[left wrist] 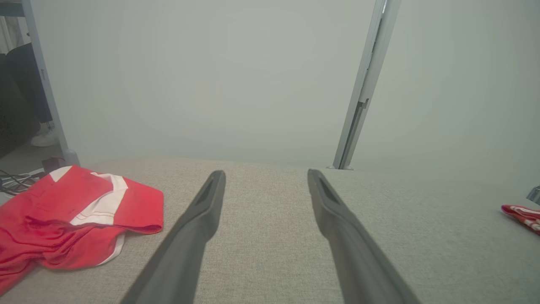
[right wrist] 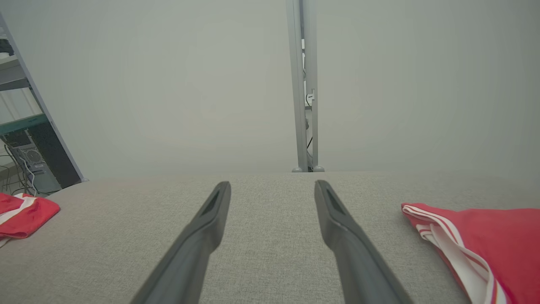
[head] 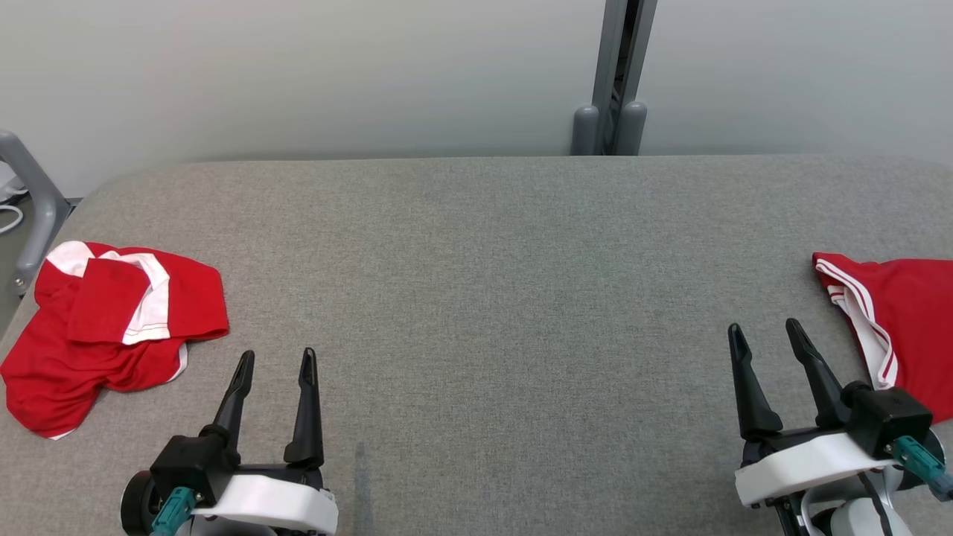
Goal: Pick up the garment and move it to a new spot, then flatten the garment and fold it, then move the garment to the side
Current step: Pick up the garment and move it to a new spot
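With my left claw (head: 277, 357) and right claw (head: 765, 327) both spread empty over the tabletop (head: 476, 298) and the crumpled red garment (head: 112, 327) lying at the frame's left edge, I risk pinching bunched layers, or grabbing the second red garment (head: 908, 327) at right.

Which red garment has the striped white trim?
The garment beside the right hand; the crumpled one by the left hand shows broad plain white panels.
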Controlling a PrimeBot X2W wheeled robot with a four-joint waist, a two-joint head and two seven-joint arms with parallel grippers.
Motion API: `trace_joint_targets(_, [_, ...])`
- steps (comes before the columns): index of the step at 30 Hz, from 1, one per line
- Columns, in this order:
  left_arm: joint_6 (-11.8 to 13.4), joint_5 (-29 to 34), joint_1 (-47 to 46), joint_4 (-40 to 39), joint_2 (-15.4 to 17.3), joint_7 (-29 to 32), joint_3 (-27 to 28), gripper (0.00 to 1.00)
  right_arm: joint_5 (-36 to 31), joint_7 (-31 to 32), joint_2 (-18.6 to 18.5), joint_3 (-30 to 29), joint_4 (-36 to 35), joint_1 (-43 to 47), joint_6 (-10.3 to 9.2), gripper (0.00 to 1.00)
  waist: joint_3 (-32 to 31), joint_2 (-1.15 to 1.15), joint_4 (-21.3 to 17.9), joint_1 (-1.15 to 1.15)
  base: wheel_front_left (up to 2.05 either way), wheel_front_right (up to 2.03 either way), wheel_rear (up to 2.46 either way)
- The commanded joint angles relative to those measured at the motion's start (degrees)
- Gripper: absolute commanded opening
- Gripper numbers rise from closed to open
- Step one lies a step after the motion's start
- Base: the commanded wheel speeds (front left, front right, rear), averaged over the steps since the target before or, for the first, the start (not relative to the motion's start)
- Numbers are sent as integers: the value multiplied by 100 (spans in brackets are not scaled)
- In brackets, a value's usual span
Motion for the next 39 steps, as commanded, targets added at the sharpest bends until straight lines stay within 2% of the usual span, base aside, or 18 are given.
trace_joint_targets(1, [-22,10,-72,9,17,-21,17,100,8,-28,-9,-7,16,8,-4,100,6,0,-1,0,0,0,0])
trace_joint_targets(39, [-69,34,-132,52,17,-22,-30,100,4,-28,6,-36,167,-20,-4,100,71,0,-3,0,0,0,0])
